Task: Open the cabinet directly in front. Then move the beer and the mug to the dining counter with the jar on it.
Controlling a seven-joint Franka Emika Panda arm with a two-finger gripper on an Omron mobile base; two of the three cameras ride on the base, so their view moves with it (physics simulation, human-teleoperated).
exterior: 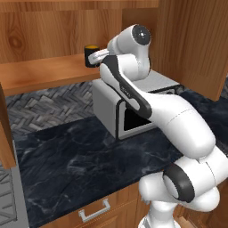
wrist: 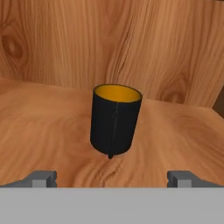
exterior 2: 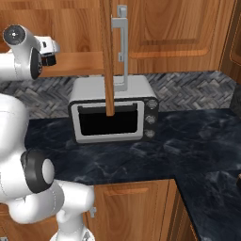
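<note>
Reddish-brown wooden wall cabinet open; mug not yet grasped
Two-finger gripper, jaws apart, faces small black yellow-lined mug on shelf; carrying mug remains

Bright, even, rendered lighting with no visible lamp and no harsh glare; edges are slightly soft and pixelled throughout; the black marble counter carries only a faint pale sheen; the toaster oven has a deep black, unlit opening; in the hand view the mug casts a small soft shadow on the wooden shelf; wood grain stays clear to the frame edges without distortion.
</note>
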